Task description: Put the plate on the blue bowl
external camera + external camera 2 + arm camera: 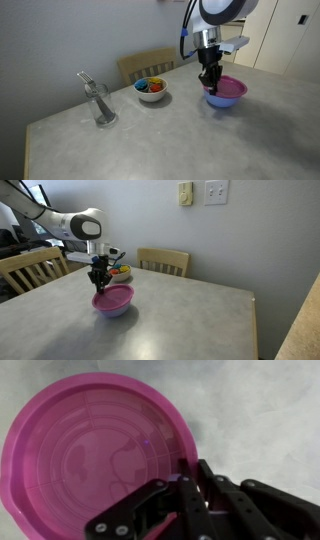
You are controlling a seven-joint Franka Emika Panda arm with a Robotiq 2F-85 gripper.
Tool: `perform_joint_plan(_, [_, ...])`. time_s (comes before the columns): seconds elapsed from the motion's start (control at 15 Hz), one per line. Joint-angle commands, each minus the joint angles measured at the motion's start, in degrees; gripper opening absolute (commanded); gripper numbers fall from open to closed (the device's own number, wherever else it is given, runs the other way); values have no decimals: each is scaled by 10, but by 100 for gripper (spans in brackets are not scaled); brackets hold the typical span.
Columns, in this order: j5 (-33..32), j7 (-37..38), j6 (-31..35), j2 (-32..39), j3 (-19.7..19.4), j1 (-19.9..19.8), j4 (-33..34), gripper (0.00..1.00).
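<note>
The magenta-pink plate (232,87) lies flat on top of the blue bowl (222,101), whose periwinkle side shows just under the plate's rim. Both exterior views show this; the plate (115,298) covers the bowl (113,309). My gripper (209,84) points straight down at the plate's edge (99,283). In the wrist view the plate (90,450) fills the left side. The gripper's fingers (185,480) are pressed close together on its rim, one inside and one outside. The bowl is hidden in the wrist view.
A white bowl with colourful contents (151,89) stands near the back of the grey table (190,140); it also shows behind the arm (121,273). A glass holding a fork (100,103) stands further along. Wooden chairs (148,66) (163,260) line the table's far edge.
</note>
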Motion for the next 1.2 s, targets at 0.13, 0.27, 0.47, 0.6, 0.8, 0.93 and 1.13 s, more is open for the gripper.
perform_joint_plan(0.13, [18, -31, -2, 24, 7, -9, 25, 3])
perform_joint_plan(0.27, [22, -33, 0, 28, 8, -9, 28, 3])
perform_joint_plan(0.47, [29, -34, 7, 31, 9, -9, 29, 44])
perform_joint_plan(0.6, [33, -34, 10, 31, 9, -10, 25, 59])
perform_joint_plan(0.8, [37, -32, 16, 25, 9, -8, 16, 81])
perform_joint_plan(0.93, [33, -25, 21, 15, 9, -2, 7, 95])
perform_joint_plan(1.13, [26, -13, 33, -2, 9, 8, -7, 100])
